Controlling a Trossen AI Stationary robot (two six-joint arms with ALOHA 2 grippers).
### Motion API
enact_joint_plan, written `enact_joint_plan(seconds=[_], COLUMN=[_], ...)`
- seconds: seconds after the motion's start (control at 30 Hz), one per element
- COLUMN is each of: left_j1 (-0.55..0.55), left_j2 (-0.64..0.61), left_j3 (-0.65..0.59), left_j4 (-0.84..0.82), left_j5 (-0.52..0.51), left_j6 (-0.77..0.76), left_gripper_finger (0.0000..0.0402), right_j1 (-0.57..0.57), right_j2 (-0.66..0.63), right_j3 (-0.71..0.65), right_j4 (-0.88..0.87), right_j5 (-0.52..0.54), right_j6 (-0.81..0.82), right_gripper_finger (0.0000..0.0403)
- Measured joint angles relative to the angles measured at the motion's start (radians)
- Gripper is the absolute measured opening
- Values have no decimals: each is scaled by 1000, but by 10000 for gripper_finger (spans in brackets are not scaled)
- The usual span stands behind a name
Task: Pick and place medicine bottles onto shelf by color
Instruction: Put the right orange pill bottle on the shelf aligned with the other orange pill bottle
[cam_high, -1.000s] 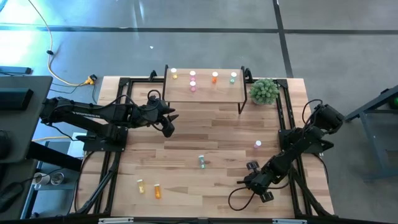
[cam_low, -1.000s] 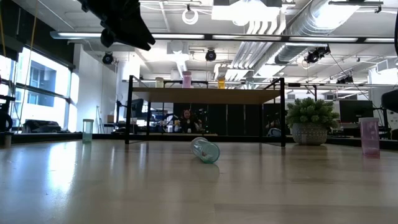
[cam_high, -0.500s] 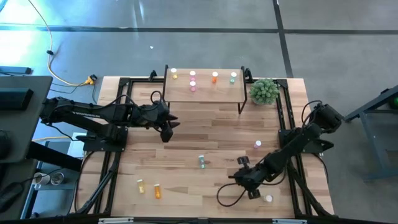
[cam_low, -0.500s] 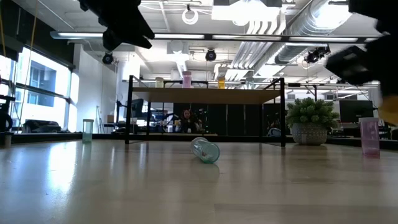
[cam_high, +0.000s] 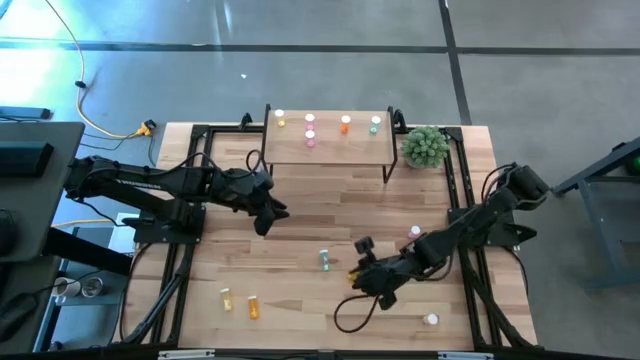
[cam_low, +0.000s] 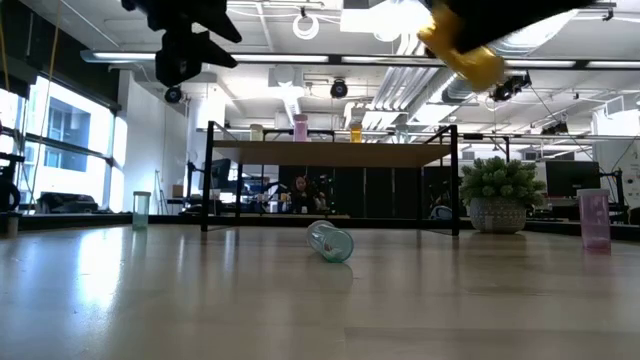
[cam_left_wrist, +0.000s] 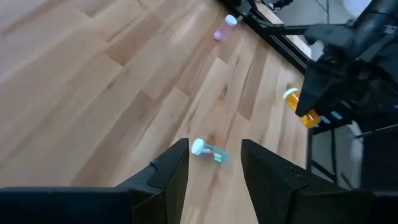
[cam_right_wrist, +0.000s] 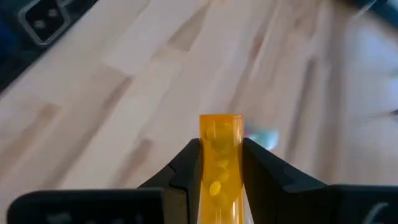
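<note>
Orange and translucent, with pills inside, a bottle (cam_right_wrist: 220, 163) sits clamped in the right pincer (cam_right_wrist: 221, 163) above the table (cam_high: 300, 200); only the left wrist view shows its white cap. The left pincer (cam_left_wrist: 214, 163) hangs released over a green bottle (cam_left_wrist: 209, 152) lying on its side. From above, five bottles stand on the shelf (cam_high: 330, 145).

Table (cam_high: 300, 200) pale wood, smooth; orange bottle (cam_right_wrist: 220, 163) translucent glossy plastic.

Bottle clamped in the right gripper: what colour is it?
Orange-yellow bottle; the right wrist view shows it best.
</note>
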Motion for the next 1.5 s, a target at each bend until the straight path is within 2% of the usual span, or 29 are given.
enact_joint_plan(seconds=[0.23,0.4,0.63,0.97,1.23,1.5], left_j1=[0,-1,-1,-1,-1,-1], left_j2=[0,0,0,0,29,117], left_j3=[0,0,0,0,1,2], left_j4=[4,83,171,212,249,407], left_j5=[59,101,148,149,149,149], left_j6=[-56,-85,-106,-112,-70,-55], left_gripper_finger=[136,136,136,136,136,136], right_j1=[-70,-105,-145,-187,-239,-263], right_j2=[0,-1,-1,-1,-1,-1], right_j3=[62,67,67,67,67,67], right_j4=[0,11,68,185,323,335], right_j5=[101,128,274,288,288,288], right_j6=[-281,-581,-935,-1325,-1533,-1583], right_gripper_finger=[83,83,83,83,83,83])
